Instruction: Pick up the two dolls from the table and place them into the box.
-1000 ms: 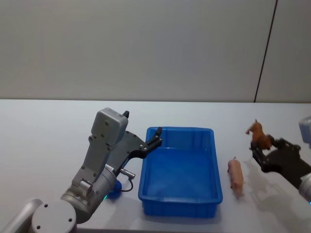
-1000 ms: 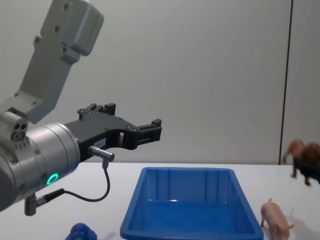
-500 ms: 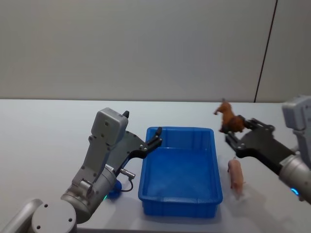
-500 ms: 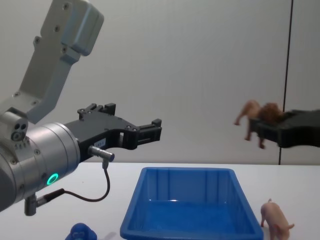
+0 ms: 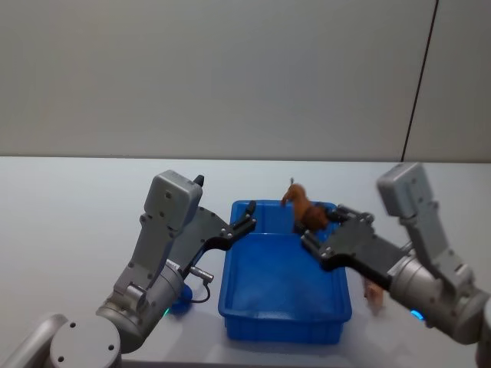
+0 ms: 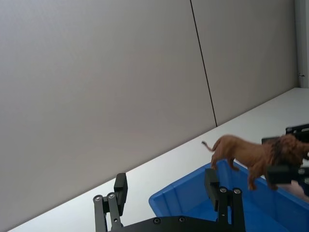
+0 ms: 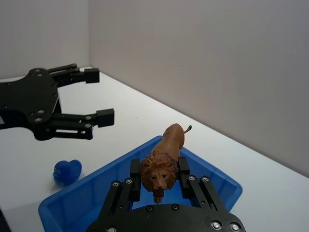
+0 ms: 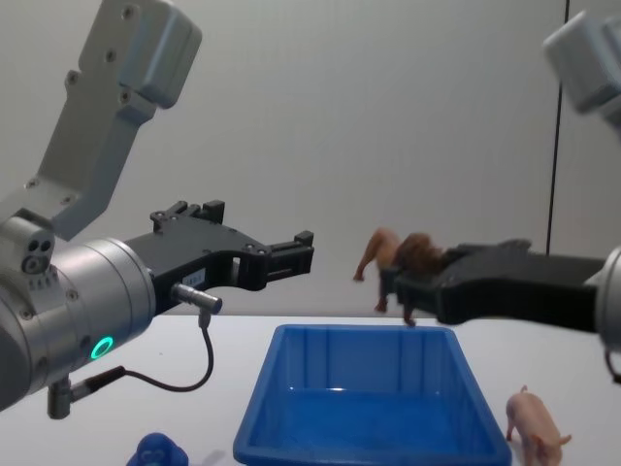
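The bright blue rectangular plastic tub point(image 5: 284, 326) is sitting on the broad white desk point(image 5: 69, 207). The small brown lion toy point(image 5: 307, 208) is hanging above the tub's far end, pinched in the right gripper point(image 5: 317, 224). The pale pink toy pig point(image 8: 532, 423) is standing just right of the tub, and the rounded blue toy figure point(image 8: 160, 452) is lying to its left. The left gripper point(image 5: 247, 216) is hovering over its far left corner.

- A plain grey wall point(image 5: 230, 77) stands behind, smooth and evenly lit.
- A thin dark seam point(image 5: 419, 84) runs down it on the right side, slightly slanted.
- The broad white table point(image 5: 69, 199) reaches back to the wall's foot.
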Robot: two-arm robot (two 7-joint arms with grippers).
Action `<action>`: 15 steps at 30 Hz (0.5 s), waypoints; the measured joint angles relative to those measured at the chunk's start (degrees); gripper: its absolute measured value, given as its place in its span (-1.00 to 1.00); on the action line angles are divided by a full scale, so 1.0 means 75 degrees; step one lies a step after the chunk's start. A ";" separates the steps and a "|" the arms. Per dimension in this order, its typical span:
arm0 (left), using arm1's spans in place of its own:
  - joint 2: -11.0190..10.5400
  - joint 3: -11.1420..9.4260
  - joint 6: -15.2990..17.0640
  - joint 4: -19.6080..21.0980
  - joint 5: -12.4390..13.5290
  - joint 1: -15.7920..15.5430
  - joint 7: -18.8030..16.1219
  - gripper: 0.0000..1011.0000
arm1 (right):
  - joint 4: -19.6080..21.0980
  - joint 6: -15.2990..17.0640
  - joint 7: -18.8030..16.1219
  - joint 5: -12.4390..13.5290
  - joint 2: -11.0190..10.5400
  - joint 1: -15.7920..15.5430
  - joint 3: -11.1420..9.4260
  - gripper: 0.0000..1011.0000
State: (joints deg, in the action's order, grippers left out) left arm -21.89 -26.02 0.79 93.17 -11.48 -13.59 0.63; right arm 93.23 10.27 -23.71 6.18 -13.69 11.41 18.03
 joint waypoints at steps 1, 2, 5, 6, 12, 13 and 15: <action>0.0000 0.0000 0.0000 0.0000 0.0000 0.0000 0.0000 0.98 | -0.0033 0.0015 -0.0016 -0.0037 0.0021 0.0011 0.0025 -0.14; 0.0000 0.0000 0.0000 0.0000 0.0000 0.0000 0.0000 0.98 | -0.0073 0.0028 -0.0031 -0.0070 0.0048 0.0026 0.0054 -0.12; 0.0000 0.0000 0.0000 0.0000 0.0000 0.0000 0.0000 0.98 | -0.0189 0.0070 -0.0076 -0.0205 0.0116 0.0068 0.0131 -0.01; 0.0000 0.0000 0.0000 0.0000 0.0000 0.0000 0.0000 0.98 | -0.0226 0.0077 -0.0083 -0.0233 0.0136 0.0080 0.0152 0.04; 0.0000 0.0000 0.0000 0.0000 0.0000 0.0000 0.0000 0.98 | -0.0437 0.0097 -0.0112 -0.0392 0.0231 0.0146 0.0252 0.43; 0.0000 0.0000 0.0000 0.0000 0.0000 0.0000 0.0000 0.98 | -0.0480 0.0097 -0.0114 -0.0420 0.0247 0.0159 0.0270 0.54; 0.0000 0.0000 0.0000 0.0000 0.0000 0.0000 0.0000 0.98 | -0.0512 0.0090 -0.0114 -0.0441 0.0258 0.0167 0.0283 0.62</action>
State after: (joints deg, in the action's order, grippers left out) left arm -21.89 -26.03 0.79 93.18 -11.48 -13.59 0.63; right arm 89.39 10.94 -24.56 2.88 -11.75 12.66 20.15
